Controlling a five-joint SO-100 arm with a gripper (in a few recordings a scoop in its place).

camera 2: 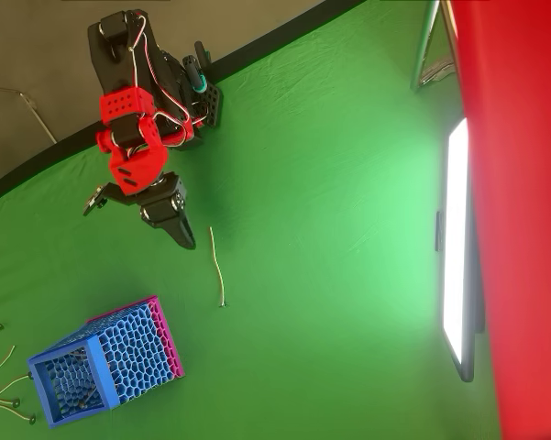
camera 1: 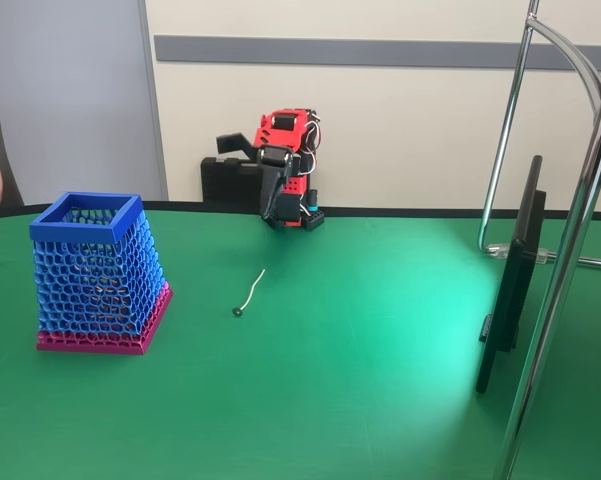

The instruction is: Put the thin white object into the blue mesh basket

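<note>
The thin white object (camera 1: 250, 291) is lying loose on the green table (camera 1: 360, 380), right of the blue mesh basket (camera 1: 100, 272). The gripper (camera 2: 179, 229) is hanging above its far end, unladen; jaws' spread: cannot tell. Basket standing upright, mouth open for receiving.

1. A green cloth-covered table (camera 1: 380, 400) fills the scene; its far edge is dark and curved in the overhead view.
2. A flat screen (camera 1: 512, 275) stands edge-on at the right of the fixed view; its face glows white in the overhead view.
3. A chrome tube stand (camera 1: 570, 250) rises at the right, just beside the screen, in the fixed view.
4. Several thin wires with small dark tips (camera 2: 0, 390) lie at the lower left edge of the overhead view.
5. A black case (camera 1: 228, 185) sits at the table's far edge against the pale wall (camera 1: 400, 120), which carries a grey stripe.
</note>
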